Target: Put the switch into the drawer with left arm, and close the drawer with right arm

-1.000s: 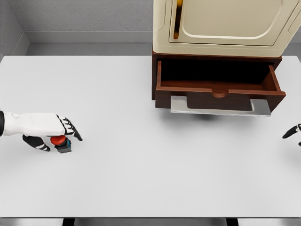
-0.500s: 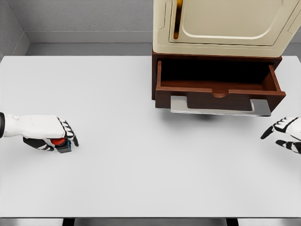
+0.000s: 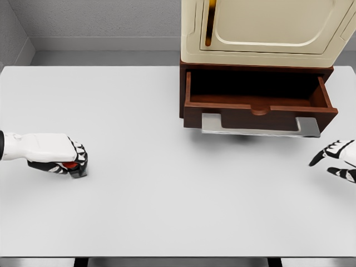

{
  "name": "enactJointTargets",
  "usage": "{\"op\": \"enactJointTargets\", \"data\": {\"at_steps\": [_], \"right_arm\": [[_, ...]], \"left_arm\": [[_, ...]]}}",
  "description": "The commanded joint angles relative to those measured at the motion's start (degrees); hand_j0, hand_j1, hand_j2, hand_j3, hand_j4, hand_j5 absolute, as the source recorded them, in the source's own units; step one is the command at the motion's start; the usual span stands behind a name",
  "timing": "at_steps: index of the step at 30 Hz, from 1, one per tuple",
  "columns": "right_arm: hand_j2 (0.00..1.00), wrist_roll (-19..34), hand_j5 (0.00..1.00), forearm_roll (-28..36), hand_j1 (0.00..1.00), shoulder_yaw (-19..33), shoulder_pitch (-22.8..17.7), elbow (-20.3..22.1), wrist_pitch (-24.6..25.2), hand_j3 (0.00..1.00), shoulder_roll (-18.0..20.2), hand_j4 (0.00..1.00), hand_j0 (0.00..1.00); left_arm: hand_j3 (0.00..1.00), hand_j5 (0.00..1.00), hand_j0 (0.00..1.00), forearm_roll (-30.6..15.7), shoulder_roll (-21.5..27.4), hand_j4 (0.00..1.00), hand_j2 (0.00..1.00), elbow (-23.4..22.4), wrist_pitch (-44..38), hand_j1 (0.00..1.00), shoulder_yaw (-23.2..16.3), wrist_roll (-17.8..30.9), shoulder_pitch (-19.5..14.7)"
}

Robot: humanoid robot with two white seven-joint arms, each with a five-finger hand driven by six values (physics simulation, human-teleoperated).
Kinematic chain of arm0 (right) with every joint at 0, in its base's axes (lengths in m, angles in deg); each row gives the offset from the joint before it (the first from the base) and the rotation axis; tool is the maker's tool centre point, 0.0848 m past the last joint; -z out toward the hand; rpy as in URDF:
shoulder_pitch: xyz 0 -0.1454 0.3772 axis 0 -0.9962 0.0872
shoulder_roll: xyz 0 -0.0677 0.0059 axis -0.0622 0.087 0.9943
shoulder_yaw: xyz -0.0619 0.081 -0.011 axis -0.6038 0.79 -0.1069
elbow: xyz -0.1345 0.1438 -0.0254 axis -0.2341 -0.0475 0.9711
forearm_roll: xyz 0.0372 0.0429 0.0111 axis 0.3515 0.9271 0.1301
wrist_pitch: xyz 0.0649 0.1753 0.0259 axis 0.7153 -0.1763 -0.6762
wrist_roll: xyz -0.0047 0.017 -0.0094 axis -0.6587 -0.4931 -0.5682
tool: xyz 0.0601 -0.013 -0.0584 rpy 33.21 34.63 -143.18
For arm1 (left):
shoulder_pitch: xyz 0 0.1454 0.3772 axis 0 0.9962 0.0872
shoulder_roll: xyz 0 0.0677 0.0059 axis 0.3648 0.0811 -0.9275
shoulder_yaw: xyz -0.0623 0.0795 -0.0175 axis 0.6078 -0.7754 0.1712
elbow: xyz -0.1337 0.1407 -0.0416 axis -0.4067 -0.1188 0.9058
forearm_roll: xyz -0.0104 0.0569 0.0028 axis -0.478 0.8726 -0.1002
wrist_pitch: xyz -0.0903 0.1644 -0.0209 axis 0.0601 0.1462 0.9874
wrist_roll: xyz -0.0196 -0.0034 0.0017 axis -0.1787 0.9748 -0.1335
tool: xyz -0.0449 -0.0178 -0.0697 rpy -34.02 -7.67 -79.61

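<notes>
Head view shows the white bench [image 3: 167,183] with a cream cabinet [image 3: 267,28] at its far side. From the cabinet's base the brown drawer [image 3: 258,105] stands pulled out and open, a grey handle [image 3: 260,127] along its front. Far to the left of the drawer and nearer to the robot, the left hand [image 3: 58,156] lies on the bench with its fingers [image 3: 79,156] curled around the switch [image 3: 71,166], of which only a little red and a dark base are visible. So the drawer lies up and to the right of this hand. The right hand [image 3: 339,158] is just below the drawer's right corner, fingers spread, holding nothing.
</notes>
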Motion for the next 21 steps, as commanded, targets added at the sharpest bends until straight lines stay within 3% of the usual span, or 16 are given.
{"op": "enactJointTargets", "data": {"at_steps": [1, 3, 7, 17, 21], "right_arm": [[0.59, -0.02, 0.59, 1.00, 0.59, 1.91, -0.18, 0.05, 0.18, 0.59, 0.52, 0.59, 0.59], [0.59, -0.02, 0.59, 1.52, 0.59, 4.98, -2.81, 0.14, 0.18, 0.59, 0.52, 0.59, 0.59], [0.59, -0.02, 0.59, 3.54, 0.59, 7.27, -3.43, 0.41, 0.18, 0.59, 0.61, 0.59, 0.59], [0.61, -0.02, 0.61, 3.63, 0.61, 7.01, -2.46, 0.32, 0.18, 0.61, 0.44, 0.61, 0.61], [0.62, -0.02, 0.62, 3.63, 0.62, 7.01, -2.55, 0.40, 0.18, 0.62, 0.88, 0.62, 0.62]], "left_arm": [[0.34, 0.34, 0.34, -0.36, 0.21, 0.34, 0.34, 0.93, -0.15, 0.34, 0.11, -0.02, -0.08], [0.34, 0.34, 0.34, -0.45, 0.56, 0.34, 0.34, 2.08, -0.15, 0.34, 0.11, -0.02, -0.53], [0.34, 0.34, 0.34, -0.72, -0.50, 0.34, 0.34, 2.16, -0.15, 0.34, 0.11, -0.02, -2.37], [0.34, 0.34, 0.34, -1.24, -5.68, 0.34, 0.34, 2.25, -0.15, 0.34, 0.02, -0.02, -8.00], [0.34, 0.34, 0.34, -4.67, -6.47, 0.34, 0.34, 2.34, -0.15, 0.34, -0.06, -0.02, -10.28]]}}
